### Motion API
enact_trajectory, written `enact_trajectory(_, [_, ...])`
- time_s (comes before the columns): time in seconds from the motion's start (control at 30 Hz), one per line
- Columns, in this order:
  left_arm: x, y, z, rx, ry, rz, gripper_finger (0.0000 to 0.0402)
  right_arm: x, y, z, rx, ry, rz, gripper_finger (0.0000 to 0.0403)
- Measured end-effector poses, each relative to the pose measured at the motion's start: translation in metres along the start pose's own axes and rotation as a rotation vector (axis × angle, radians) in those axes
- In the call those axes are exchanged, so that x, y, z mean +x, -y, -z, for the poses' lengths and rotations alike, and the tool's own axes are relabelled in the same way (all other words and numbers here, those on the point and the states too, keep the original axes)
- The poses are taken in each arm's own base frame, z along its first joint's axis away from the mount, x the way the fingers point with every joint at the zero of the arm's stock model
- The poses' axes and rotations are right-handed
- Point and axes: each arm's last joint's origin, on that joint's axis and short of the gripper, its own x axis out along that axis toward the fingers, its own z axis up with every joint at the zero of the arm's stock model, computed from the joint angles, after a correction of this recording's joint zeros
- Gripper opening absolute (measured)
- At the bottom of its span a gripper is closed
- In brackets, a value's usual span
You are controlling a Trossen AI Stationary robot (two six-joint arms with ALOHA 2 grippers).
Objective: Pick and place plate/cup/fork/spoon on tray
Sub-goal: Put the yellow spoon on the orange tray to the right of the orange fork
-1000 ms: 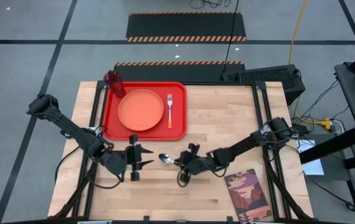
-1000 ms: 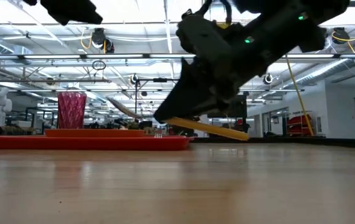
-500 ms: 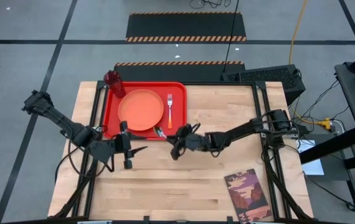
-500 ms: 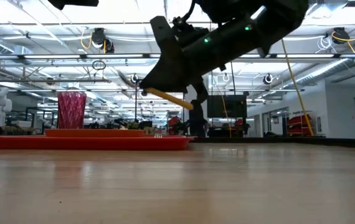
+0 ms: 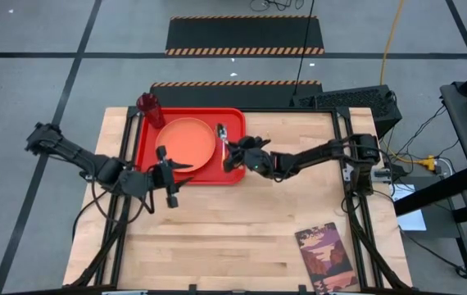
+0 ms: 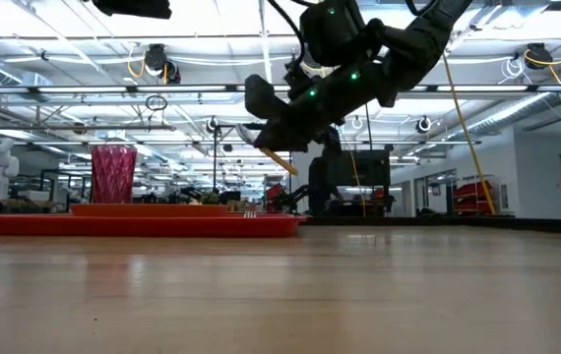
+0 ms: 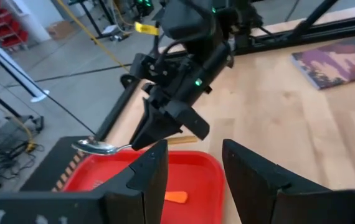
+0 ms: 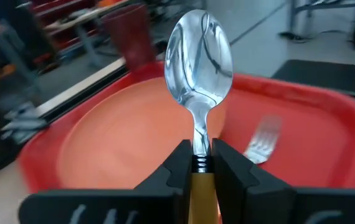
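Note:
The red tray lies at the table's far left. The orange plate and the fork lie in it. The dark red cup stands at its far left corner. My right gripper is shut on the spoon and holds it in the air over the tray, above the fork. My left gripper is open and empty at the tray's near edge, pointing toward the right gripper. My right gripper pinches the spoon between its two fingers, where the metal neck meets the orange handle. The spoon runs along the fingers, its bowl sticking out past them toward the table's far edge. It is lifted clear over the tray, and the handle's free end slopes down below the gripper.
A brownish printed book lies at the table's near right corner. Bare wood spreads across the table's middle and right. The tray's raised rim shows low at the left in the low view.
My right gripper has carried the spoon up and toward the far edge, from above the table's middle to over the tray's right part. The spoon stays in its hold, lifted clear. My left gripper has gone toward the far edge, up to the tray's near rim.

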Motion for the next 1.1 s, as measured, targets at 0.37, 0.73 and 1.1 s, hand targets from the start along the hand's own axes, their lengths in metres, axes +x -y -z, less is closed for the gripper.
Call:
enact_trajectory(0.37, [0.010,-0.015,-0.002,0.001,-0.001,-0.079,0.0157,0.005,0.006,0.001,0.109,0.091,0.132,0.0033])
enact_trajectory(0.73, [0.009,-0.011,-0.002,-0.041,0.004,-0.040,0.0157,0.027,0.006,0.021,0.141,0.123,0.180,0.0033])
enact_trajectory(1.1, [0.007,-0.007,0.002,-0.113,-0.030,0.015,0.0157,0.046,0.008,0.042,0.239,0.170,0.092,0.0034])
